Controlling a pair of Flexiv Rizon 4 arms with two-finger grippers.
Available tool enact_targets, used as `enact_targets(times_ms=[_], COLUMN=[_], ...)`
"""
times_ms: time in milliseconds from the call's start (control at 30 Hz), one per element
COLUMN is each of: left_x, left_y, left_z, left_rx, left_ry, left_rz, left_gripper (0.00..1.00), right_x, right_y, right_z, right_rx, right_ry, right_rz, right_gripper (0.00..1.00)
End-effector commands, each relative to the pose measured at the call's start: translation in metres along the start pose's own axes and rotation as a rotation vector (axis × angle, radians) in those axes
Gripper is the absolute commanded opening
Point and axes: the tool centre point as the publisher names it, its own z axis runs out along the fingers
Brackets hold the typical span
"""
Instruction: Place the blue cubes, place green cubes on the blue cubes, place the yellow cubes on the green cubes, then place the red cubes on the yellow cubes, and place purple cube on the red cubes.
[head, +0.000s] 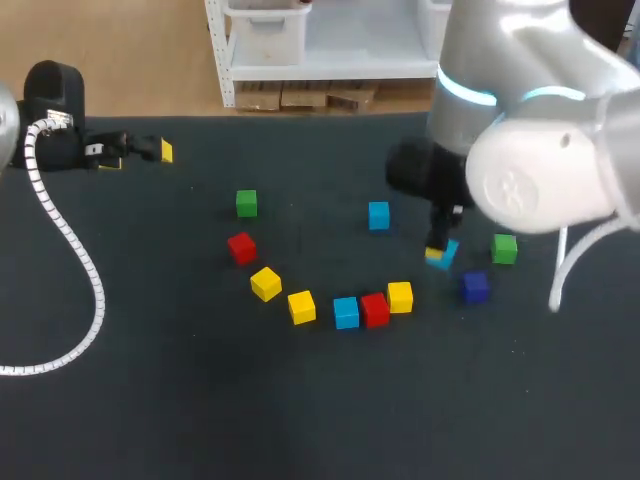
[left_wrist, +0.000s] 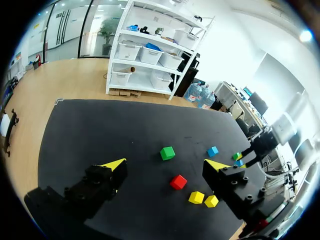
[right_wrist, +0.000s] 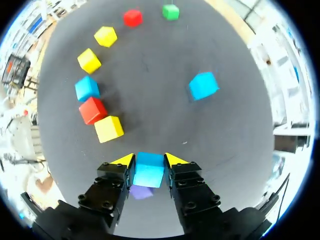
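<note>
A wide band of dark table (head: 200, 420) stretches from the near edge up to the front red cube (head: 375, 310), giving the most open room. That cube sits in a tight row, with the neighbouring blue cube (head: 346, 312) touching its left side and the neighbouring yellow cube (head: 400, 297) touching its right. Left of the front red cube, with small gaps between, the second yellow cube (head: 301, 306) and third yellow cube (head: 265, 283) curve away from it.

To its right and a little beyond, the purple cube (head: 475, 287) stands alone. Just past that, the right gripper (head: 438, 257) is clamped on the held blue cube (head: 446, 250). In the right wrist view both fingers (right_wrist: 124, 160) press its sides. This cube is clear of the table. The right-hand green cube (head: 505, 249) lies near it, farther right of the front red cube.

Straight beyond the front red cube, across an open stretch, is the lone blue cube (head: 378, 215). Beyond and well to the left stand the second red cube (head: 241, 247) and then the far green cube (head: 246, 203), apart from each other.

Farthest from the front red cube, by the table's far left edge, the left gripper (head: 138, 157) hangs with its fingers (left_wrist: 114, 165) spread wide.
</note>
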Motion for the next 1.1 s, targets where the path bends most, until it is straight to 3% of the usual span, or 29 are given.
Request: enact_targets(times_ms=[33,300,533,833,1100], left_x=[0.0,0.0,0.0,0.0,0.0], left_y=[0.001,0.001,0.001,0.001,0.001], left_z=[0.0,0.0,0.0,0.0,0.0], left_rx=[0.002,0.002,0.002,0.002,0.002], left_ry=[-0.001,-0.001,-0.001,-0.001,-0.001], left_rz=[0.0,0.0,0.0,0.0,0.0], left_gripper=[1.0,1.0,1.0,1.0,1.0], right_x=[-0.018,-0.064,-0.092,-0.116,-0.129], right_y=[-0.002,0.009,0.017,-0.009,-0.04], right_z=[-0.026,-0.025,-0.009,0.019,0.036], right_rx=[0.001,0.042,0.017,0.036,0.019], right_ry=[0.001,0.058,0.068,0.127,0.133], right_rz=[-0.086,-0.382,-0.525,-0.552,-0.481], right_gripper=[0.0,0.0,0.0,0.0,0.0])
